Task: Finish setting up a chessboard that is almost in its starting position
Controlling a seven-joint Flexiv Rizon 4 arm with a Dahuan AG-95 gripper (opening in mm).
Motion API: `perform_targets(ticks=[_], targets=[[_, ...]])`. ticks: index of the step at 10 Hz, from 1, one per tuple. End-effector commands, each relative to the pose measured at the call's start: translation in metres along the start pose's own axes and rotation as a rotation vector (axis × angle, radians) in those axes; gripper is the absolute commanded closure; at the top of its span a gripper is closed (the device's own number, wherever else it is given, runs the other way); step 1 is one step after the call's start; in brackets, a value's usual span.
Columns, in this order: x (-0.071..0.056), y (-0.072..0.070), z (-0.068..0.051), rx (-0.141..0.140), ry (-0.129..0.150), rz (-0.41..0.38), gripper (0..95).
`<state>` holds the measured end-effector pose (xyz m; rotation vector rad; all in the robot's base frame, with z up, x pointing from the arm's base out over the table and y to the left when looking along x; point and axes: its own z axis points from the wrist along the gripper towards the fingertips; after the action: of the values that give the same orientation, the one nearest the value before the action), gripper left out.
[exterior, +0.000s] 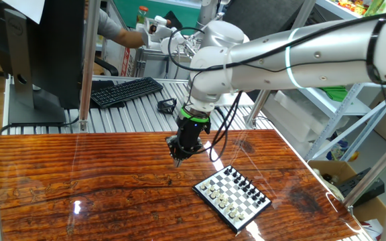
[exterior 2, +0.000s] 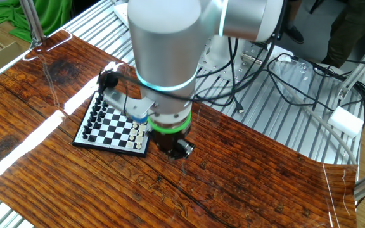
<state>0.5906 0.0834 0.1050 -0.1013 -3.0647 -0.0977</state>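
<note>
The chessboard (exterior: 235,193) is a small checkered board with a dark rim, lying on the wooden table at the front right, with rows of black and white pieces along two sides. It also shows in the other fixed view (exterior 2: 114,124), left of the arm. My gripper (exterior: 177,159) hangs above the bare wood, up and to the left of the board and apart from it. Its fingers look close together, but I cannot tell whether they hold anything. In the other fixed view the wrist (exterior 2: 170,120) hides the fingers and overlaps the board's far-right corner.
A black keyboard (exterior: 126,92) and a monitor (exterior: 42,53) stand on the metal roller surface behind the table. A small black object (exterior: 167,106) lies near the keyboard. A person's arm (exterior: 122,32) is at the back. Cables (exterior 2: 265,69) trail behind the arm.
</note>
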Motion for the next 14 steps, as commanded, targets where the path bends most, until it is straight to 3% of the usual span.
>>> perform_targets(ticks=[1, 3, 9, 14], targets=[[-0.01, -0.001, 0.011, 0.002, -0.005, 0.009, 95.0], [-0.021, -0.004, 0.023, 0.004, -0.012, 0.018, 95.0], [-0.037, -0.01, 0.054, 0.018, -0.022, 0.031, 95.0], [-0.038, -0.013, 0.073, 0.018, -0.032, 0.043, 95.0]])
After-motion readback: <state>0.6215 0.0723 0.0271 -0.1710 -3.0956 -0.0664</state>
